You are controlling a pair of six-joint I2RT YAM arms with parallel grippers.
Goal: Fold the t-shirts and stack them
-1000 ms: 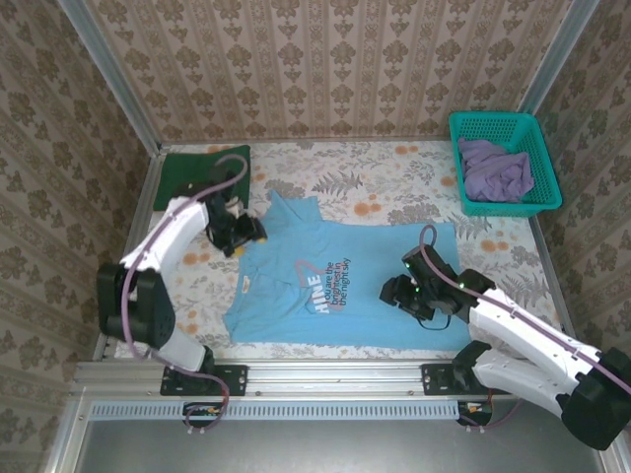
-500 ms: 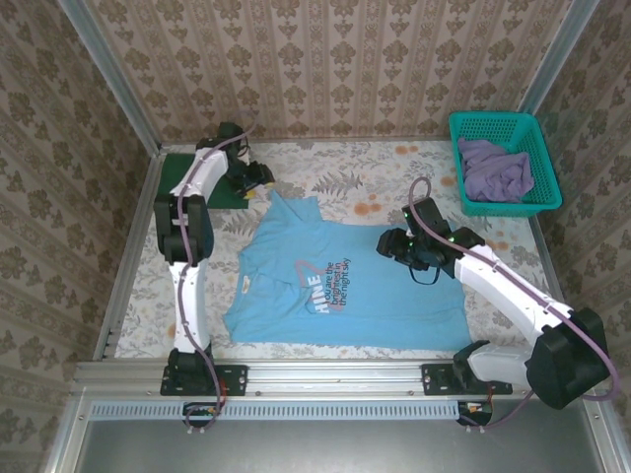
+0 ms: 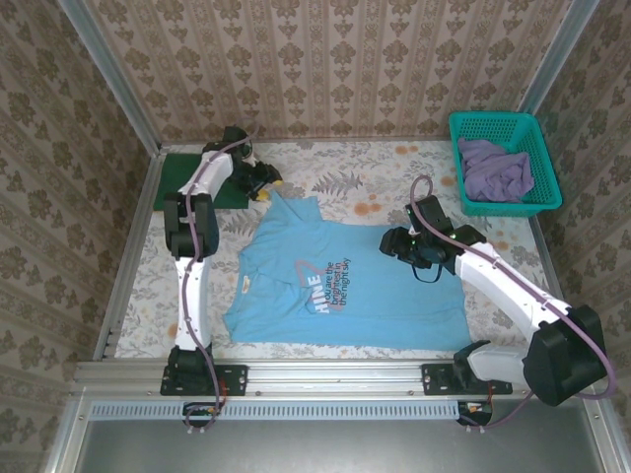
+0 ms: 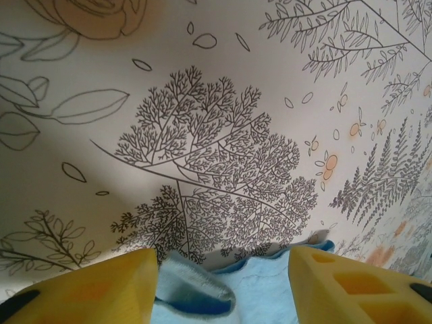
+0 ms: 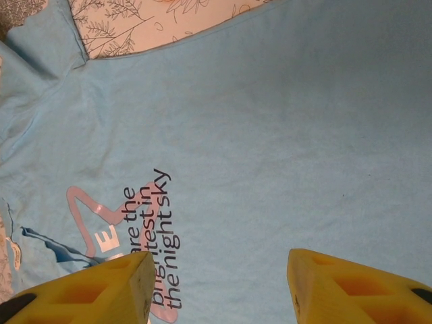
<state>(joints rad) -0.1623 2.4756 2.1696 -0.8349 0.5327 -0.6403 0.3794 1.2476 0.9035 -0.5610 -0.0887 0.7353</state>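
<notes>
While the light blue tee (image 3: pixel 335 286) lies flat on the table (image 3: pixel 394 163), left gripper (image 3: pixel 264 183) part-open over its far sleeve, pinching nothing, dark green tee (image 3: pixel 175 180) just beside, right gripper (image 3: pixel 392 241) part-open, empty, above its right side, purple tee (image 3: pixel 496 169) heaped in teal basket (image 3: pixel 493 119).

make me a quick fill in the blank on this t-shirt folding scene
The purple t-shirt lies in the teal ____.
The light blue t-shirt lies spread with its lettering facing ____.
The dark green t-shirt sits folded at the table's far ____ corner.
The right gripper hangs over the light blue t-shirt, jaws ____.
Missing words: basket; up; left; open.
</notes>
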